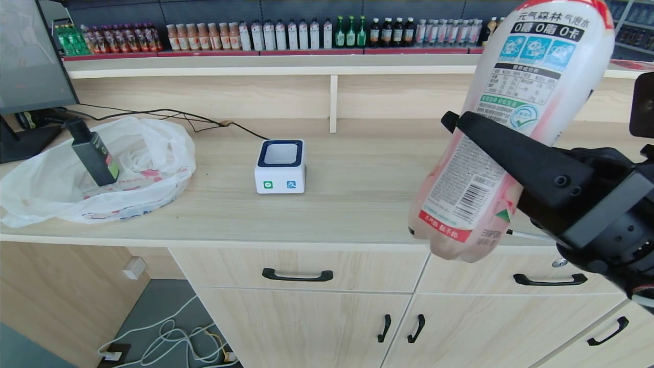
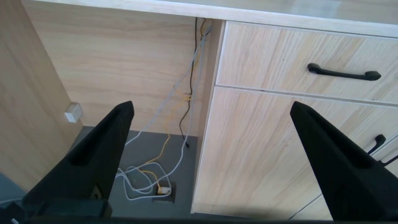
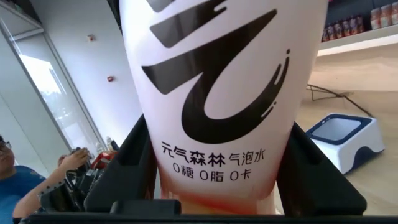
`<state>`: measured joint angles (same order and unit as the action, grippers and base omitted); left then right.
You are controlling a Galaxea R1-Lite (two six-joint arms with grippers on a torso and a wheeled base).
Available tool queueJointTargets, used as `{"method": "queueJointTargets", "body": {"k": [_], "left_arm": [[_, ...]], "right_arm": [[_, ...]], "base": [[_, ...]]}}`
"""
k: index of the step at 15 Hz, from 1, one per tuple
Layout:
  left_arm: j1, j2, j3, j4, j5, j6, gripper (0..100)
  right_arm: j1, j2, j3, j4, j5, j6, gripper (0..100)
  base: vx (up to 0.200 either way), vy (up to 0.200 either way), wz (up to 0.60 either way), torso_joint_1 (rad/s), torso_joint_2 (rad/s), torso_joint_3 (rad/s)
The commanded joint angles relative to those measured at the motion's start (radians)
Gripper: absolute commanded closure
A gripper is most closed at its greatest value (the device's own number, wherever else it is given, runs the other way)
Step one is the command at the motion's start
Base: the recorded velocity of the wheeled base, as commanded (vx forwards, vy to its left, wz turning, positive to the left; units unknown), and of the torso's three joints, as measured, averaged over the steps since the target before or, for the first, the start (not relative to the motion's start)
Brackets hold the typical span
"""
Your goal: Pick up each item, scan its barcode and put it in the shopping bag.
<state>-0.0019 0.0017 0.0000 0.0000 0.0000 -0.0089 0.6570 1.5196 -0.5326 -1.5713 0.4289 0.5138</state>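
Observation:
My right gripper (image 1: pixel 503 153) is shut on a pale pink drink bottle (image 1: pixel 516 122), held tilted high above the counter's right side with its barcode facing out. In the right wrist view the bottle (image 3: pixel 217 93) sits squeezed between the black fingers (image 3: pixel 124 168). The white barcode scanner (image 1: pixel 280 166) with a blue-rimmed window stands mid-counter, and appears again as the scanner (image 3: pixel 345 140). The white shopping bag (image 1: pixel 97 174) lies open at the left with a dark green bottle (image 1: pixel 93 152) standing in it. My left gripper (image 2: pixel 211 162) hangs open below the counter, before the cabinet fronts.
A monitor (image 1: pixel 30 56) and black cables (image 1: pixel 168 115) are at the counter's back left. A raised shelf (image 1: pixel 327 69) backs the counter, with rows of bottles (image 1: pixel 286 33) beyond. Drawers with black handles (image 1: pixel 297 276) are below. Loose cables lie on the floor (image 2: pixel 149 180).

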Motion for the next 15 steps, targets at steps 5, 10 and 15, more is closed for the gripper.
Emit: {"method": "queueJointTargets", "body": {"k": [5,10,15], "left_arm": [[0.0,0.0,0.0,0.0,0.0,0.0,0],[0.0,0.0,0.0,0.0,0.0,0.0,0],[0.0,0.0,0.0,0.0,0.0,0.0,0]], "right_arm": [[0.05,-0.025,-0.001,0.0,0.001,0.074,100],[0.075,-0.039,-0.003,0.0,-0.001,0.095,100],[0.088,-0.038,0.006,0.0,0.001,0.095,100]], "base": [[0.0,0.0,0.0,0.0,0.0,0.0],[0.0,0.0,0.0,0.0,0.0,0.0],[0.0,0.0,0.0,0.0,0.0,0.0]]}}
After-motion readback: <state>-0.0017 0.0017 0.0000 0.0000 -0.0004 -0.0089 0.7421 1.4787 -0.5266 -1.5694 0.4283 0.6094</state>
